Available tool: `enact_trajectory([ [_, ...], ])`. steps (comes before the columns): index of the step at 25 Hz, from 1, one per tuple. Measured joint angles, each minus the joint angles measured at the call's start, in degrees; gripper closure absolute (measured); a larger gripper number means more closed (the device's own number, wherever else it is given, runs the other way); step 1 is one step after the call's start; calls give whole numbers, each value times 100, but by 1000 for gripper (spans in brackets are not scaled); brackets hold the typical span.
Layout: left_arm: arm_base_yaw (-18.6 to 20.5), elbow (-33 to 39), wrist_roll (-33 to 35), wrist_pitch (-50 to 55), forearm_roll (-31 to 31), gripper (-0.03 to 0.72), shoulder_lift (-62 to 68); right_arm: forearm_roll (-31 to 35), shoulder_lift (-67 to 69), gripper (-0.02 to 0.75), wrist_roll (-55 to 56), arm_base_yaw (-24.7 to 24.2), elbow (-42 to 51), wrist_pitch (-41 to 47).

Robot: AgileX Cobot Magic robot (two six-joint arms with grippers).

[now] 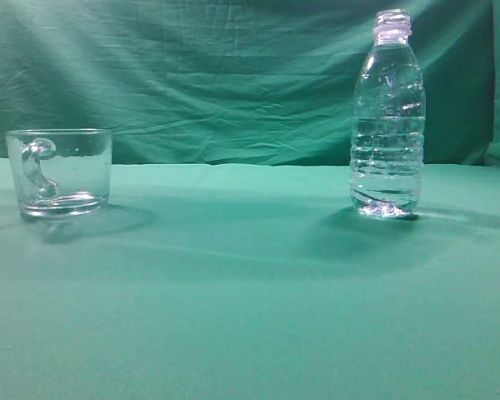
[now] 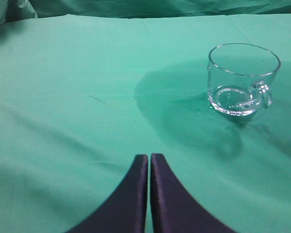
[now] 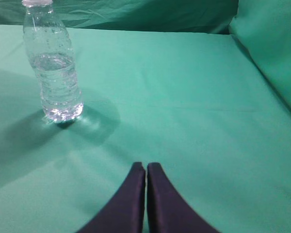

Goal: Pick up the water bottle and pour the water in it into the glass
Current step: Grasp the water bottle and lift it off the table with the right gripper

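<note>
The water bottle (image 1: 387,117) stands upright on the right of the green cloth, uncapped, with water (image 1: 387,162) filling roughly its lower half. It also shows in the right wrist view (image 3: 53,68), far left of my right gripper (image 3: 146,167), which is shut and empty. The glass (image 1: 60,172) stands on the left, empty, its handle facing the exterior camera. It also shows in the left wrist view (image 2: 241,80), ahead and to the right of my left gripper (image 2: 149,158), which is shut and empty. Neither gripper shows in the exterior view.
A green cloth (image 1: 250,292) covers the table and hangs as a backdrop (image 1: 192,75) behind it. A raised fold of cloth (image 3: 271,53) lies at the right edge of the right wrist view.
</note>
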Motion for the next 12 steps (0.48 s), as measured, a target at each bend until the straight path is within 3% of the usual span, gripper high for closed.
enact_trajectory([
  [12, 0, 0, 0, 0, 0, 688, 0, 0, 0, 738, 0, 0, 0, 0],
])
